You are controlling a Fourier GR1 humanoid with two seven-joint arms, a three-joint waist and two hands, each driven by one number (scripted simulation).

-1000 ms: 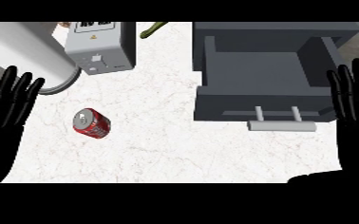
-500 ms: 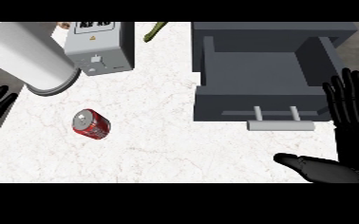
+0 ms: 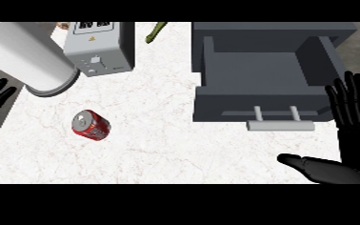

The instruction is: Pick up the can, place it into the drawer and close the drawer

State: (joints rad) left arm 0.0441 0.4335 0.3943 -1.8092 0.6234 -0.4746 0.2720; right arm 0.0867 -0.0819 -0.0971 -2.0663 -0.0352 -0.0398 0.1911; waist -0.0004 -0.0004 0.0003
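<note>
A red can (image 3: pixel 91 125) stands upright on the white marble counter, left of centre. The grey drawer (image 3: pixel 264 106) stands pulled open at the right, hollow inside, with a pale handle (image 3: pixel 279 119) on its front. My right hand (image 3: pixel 342 143) is open at the right edge, fingers straight up beside the drawer's front corner and thumb pointing left, far from the can. Only the fingertips of my left hand (image 3: pixel 5 91) show at the left edge.
A grey toaster (image 3: pixel 100 47) stands at the back left, with a large white cylinder (image 3: pixel 32 59) standing beside it. A green stalk (image 3: pixel 155 31) lies at the back edge. Bare counter (image 3: pixel 175 148) spreads between the can and the drawer.
My right hand has come further into view from the lower right, its thumb now showing. My left hand has drawn back toward the left edge. The can and drawer have not moved.
</note>
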